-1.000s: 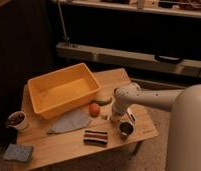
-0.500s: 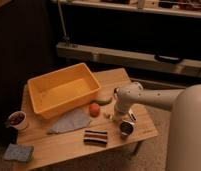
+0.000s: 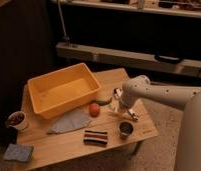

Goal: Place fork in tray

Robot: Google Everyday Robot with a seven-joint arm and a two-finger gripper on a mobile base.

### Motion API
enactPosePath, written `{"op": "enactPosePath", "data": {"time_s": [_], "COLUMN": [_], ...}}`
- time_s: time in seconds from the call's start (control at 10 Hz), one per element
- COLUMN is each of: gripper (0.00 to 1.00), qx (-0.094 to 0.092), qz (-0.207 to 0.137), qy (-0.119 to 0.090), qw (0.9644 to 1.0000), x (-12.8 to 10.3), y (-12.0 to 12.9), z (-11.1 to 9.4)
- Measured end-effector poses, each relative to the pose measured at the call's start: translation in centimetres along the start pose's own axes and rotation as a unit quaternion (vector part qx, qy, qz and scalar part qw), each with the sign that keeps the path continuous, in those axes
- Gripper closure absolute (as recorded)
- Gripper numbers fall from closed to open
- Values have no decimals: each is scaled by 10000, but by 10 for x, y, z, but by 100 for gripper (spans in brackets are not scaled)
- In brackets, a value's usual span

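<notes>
The tray (image 3: pixel 38 83) is a big yellow-orange tub at the back left of the wooden table. My white arm reaches in from the right, and my gripper (image 3: pixel 115 98) hangs over the table just right of the tub's near right corner, beside a green item (image 3: pixel 104 101). A small silvery piece shows on the table right below the arm, just above the metal cup (image 3: pixel 126 128). I cannot make out whether the gripper holds anything.
An orange ball (image 3: pixel 94 109) sits by the tub's front corner. A grey cloth (image 3: pixel 71 121), a striped block (image 3: pixel 95 137), a white cup with dark contents (image 3: pixel 16 120) and a blue sponge (image 3: pixel 18 151) lie toward the front left. A shelf unit stands behind the table.
My gripper has moved up and slightly right, away from the metal cup. Apart from anything I may have lifted, the objects on the table have not moved.
</notes>
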Motion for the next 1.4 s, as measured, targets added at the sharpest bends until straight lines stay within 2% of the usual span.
{"op": "enactPosePath", "data": {"time_s": [0.4, 0.6, 0.8, 0.9, 1.1, 1.2, 1.4], "gripper": [88, 88, 88, 88, 88, 88, 88], "qx": [402, 605, 744, 828, 896, 929, 893], "qz": [1, -36, -119, -227, -459, -632, -963], "qy": [-93, -261, -424, -566, -862, -1088, -1486], "qw": [9991, 9978, 9963, 9947, 9912, 9877, 9801], "x": [-1, -11, -25, -41, -74, -100, -149], "y": [-37, -61, -73, -79, -82, -79, -65], "z": [-76, -126, -162, -188, -225, -247, -269]}}
